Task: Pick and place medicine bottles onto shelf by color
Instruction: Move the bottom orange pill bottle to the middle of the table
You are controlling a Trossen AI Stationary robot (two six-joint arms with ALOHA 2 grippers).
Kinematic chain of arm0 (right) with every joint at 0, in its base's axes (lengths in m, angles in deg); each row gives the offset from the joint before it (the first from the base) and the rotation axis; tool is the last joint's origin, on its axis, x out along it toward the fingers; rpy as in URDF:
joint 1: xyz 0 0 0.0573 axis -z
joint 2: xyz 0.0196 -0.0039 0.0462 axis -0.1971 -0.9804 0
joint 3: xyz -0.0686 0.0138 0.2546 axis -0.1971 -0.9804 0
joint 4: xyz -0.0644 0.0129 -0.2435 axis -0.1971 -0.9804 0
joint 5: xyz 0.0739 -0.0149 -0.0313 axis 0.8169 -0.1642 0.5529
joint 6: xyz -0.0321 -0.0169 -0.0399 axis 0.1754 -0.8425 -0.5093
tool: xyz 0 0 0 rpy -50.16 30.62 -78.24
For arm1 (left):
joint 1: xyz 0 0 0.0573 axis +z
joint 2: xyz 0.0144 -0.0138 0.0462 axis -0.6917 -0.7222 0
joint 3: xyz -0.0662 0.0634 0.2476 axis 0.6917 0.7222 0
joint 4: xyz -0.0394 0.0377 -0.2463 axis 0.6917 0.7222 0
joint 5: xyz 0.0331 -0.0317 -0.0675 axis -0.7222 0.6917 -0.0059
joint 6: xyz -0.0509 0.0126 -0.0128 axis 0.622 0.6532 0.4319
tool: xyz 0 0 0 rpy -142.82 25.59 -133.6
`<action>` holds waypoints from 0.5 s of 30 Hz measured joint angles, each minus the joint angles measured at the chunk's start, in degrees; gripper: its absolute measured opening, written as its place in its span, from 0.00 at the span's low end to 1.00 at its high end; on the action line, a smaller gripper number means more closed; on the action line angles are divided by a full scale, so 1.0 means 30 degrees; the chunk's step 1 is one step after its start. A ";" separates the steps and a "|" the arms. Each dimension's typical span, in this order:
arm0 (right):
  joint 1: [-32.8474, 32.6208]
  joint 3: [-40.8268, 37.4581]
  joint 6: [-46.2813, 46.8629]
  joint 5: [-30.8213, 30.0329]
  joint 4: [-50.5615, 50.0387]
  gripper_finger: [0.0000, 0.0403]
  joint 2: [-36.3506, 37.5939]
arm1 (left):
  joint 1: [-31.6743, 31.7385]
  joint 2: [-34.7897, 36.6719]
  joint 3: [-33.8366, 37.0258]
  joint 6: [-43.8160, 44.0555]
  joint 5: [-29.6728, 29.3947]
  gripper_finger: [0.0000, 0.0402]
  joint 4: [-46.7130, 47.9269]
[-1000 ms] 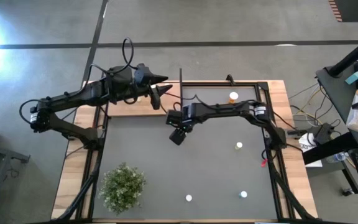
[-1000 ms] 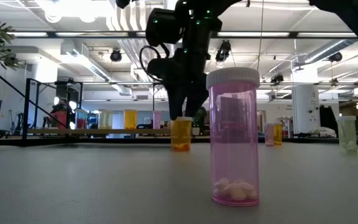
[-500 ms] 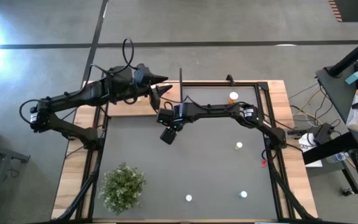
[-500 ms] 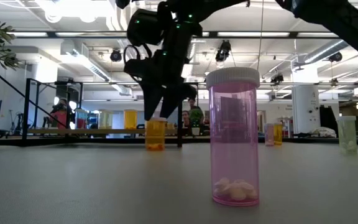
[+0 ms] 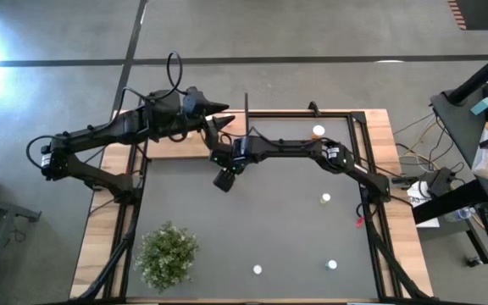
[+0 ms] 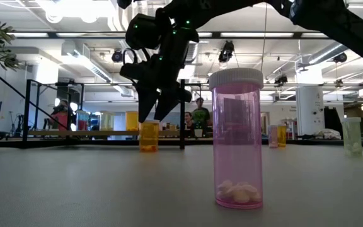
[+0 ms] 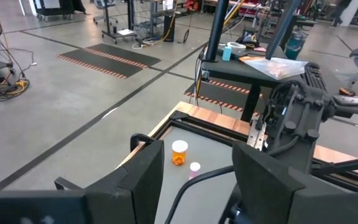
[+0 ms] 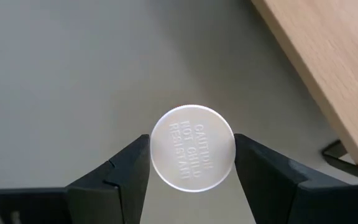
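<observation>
My right gripper [image 5: 224,180] is over the table's far left part, shut on an orange medicine bottle [image 6: 149,137] with a white cap [image 8: 191,155]. It is close to the light-wood shelf [image 5: 185,144], whose edge shows in the right wrist view as the shelf [image 8: 328,62]. My left gripper [image 5: 223,125] hangs open above the shelf's right end with nothing between its fingers [image 7: 143,174]. A pink bottle [image 6: 237,139] stands on its base near the low camera. Other white-capped bottles stand on the table, one orange [image 5: 318,131] at the far right, another [image 5: 325,199] mid right. My right gripper pinches the orange bottle's white cap [image 8: 157,163] by its rim between the two fingers, one on each side. The fingers [image 6: 145,107] come from above, slanting down. The bottle stays upright below them; whether its base is clear of the table I cannot tell.
A green bushy plant [image 5: 168,254] stands at the near left. Two more bottles [image 5: 257,270] [image 5: 332,265] stand near the front edge. A thin black rod [image 5: 246,110] rises at the shelf's right end. Several bottles [image 6: 132,120] show on the shelf in the low view.
My right gripper has carried the orange bottle toward the table's left edge and the shelf, rolling a little as it went. The bottle has stayed upright in the hold. The left arm has kept still.
</observation>
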 joint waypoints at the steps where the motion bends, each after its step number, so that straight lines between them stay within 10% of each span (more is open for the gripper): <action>1: 0.0035 0.0000 -0.0030 0.0013 0.0000 0.51 0.0000 | 0.0000 0.0000 0.0000 0.0000 0.0000 0.43 0.0000; 15: 0.0042 0.0146 -0.0625 -0.0007 0.0284 0.63 0.0124 | 0.0000 0.0002 0.0000 0.0000 0.0000 0.43 -0.0007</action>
